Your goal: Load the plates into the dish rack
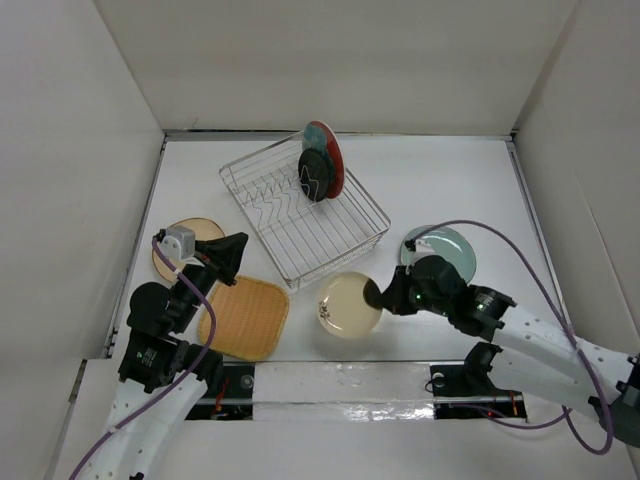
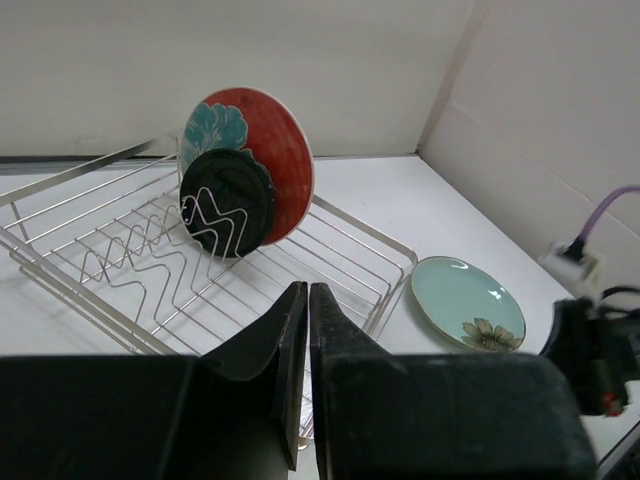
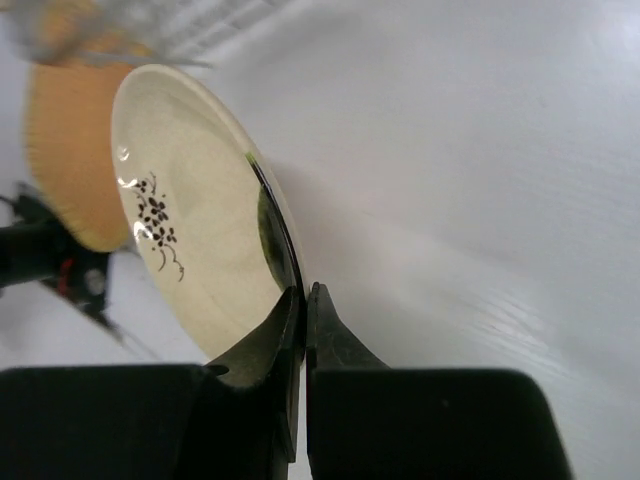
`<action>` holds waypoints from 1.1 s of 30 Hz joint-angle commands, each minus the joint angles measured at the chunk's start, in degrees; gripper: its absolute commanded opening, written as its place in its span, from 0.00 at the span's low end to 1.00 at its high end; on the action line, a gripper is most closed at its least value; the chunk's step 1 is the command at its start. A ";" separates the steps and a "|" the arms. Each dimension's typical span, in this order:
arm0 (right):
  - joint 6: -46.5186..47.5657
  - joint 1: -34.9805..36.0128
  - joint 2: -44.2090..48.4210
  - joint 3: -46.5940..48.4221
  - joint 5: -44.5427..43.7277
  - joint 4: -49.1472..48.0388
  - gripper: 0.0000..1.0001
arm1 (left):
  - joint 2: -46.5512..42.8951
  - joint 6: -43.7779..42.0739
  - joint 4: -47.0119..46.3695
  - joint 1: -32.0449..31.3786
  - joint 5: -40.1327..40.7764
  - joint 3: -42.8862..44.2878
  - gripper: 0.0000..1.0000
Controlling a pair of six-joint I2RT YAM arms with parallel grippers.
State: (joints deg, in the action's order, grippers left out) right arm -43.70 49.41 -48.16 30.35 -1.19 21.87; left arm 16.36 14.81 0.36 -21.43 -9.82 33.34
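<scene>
The silver wire dish rack (image 1: 330, 235) stands at mid-table; it also shows in the left wrist view (image 2: 90, 290). The teal-and-red plate (image 1: 328, 155) (image 2: 270, 150) and the small black plate (image 1: 315, 173) (image 2: 228, 203) stand upright in its far end. My right gripper (image 1: 374, 294) (image 3: 305, 292) is shut on the rim of the cream plate (image 1: 347, 305) (image 3: 195, 220), in front of the rack. The pale green flower plate (image 1: 447, 250) (image 2: 468, 302) lies flat to the right. The orange woven plate (image 1: 246, 317) and the tan wooden plate (image 1: 196, 232) lie at left. My left gripper (image 1: 238, 247) (image 2: 307, 290) is shut and empty above them.
White walls enclose the table on three sides. A strip of glossy tape (image 1: 340, 385) runs along the near edge by the arm bases. A purple cable (image 1: 520, 260) loops over the right arm.
</scene>
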 commanded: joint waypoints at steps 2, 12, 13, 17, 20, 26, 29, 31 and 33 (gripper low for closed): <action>8.89 3.41 1.41 14.54 -4.08 3.54 0.00 | 0.60 -0.31 -1.94 -0.37 0.24 1.37 0.07; 28.91 2.89 -33.10 50.09 -34.47 -7.61 0.00 | -0.19 -0.39 -1.85 -0.37 0.60 1.20 0.20; 33.20 2.89 -36.44 53.73 -37.19 -8.50 0.00 | -0.19 -0.48 -1.85 -0.37 0.51 1.11 0.22; 41.84 1.74 -53.14 72.53 -48.88 -8.60 0.00 | -0.45 -0.22 -1.94 -0.37 -0.02 1.11 0.29; 47.56 0.26 -64.22 84.67 -54.33 -7.64 0.00 | -0.36 -0.22 -1.94 -0.37 -0.37 1.11 0.34; 48.79 -1.77 -79.09 102.18 -61.28 -3.67 0.00 | 0.16 -0.22 -2.03 -0.37 -0.64 1.11 0.37; 49.68 -2.29 -80.94 102.11 -62.62 -6.22 0.00 | 0.43 -0.22 -2.21 -0.37 -1.07 1.11 0.37; 49.24 -2.30 -81.04 100.35 -61.66 -7.71 0.00 | 0.43 -0.22 -2.21 -0.37 -1.16 1.02 0.37; 49.24 -2.30 -81.30 98.60 -60.69 -8.59 0.00 | 0.43 -0.22 -2.29 -0.37 -1.16 1.02 0.38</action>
State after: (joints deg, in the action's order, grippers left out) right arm 4.71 46.70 -130.89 128.49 -58.85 18.44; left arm 16.43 14.83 0.47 -21.43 -10.11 33.34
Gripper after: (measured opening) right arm 0.032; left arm 0.372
